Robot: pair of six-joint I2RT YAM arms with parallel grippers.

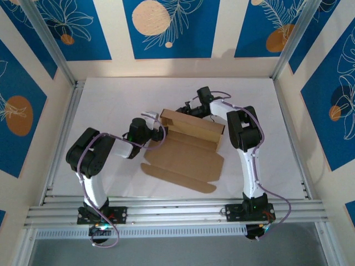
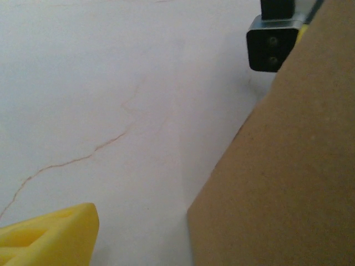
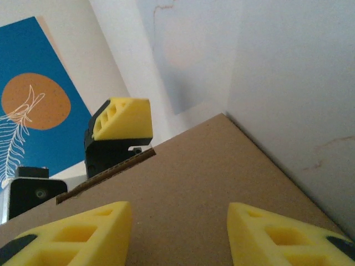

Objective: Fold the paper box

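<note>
White table (image 1: 111, 94) is carrying paper box (image 1: 188, 149) centrally, rear wall raised | left gripper (image 1: 150, 117) gaping wide at box's left end | right gripper (image 3: 177, 209) hovering half-spread behind box's rear wall | best: steadying wall while tucking end flap

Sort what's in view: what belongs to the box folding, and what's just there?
Job: brown die-cut cardboard paper box; left arm's yellow fingers; right arm's yellow fingers.
Just there: white table cover; blue leaf-patterned wall panels.

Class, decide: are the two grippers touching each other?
Apart. In the right wrist view the paper box lies between the right gripper and a finger of the left gripper.
</note>
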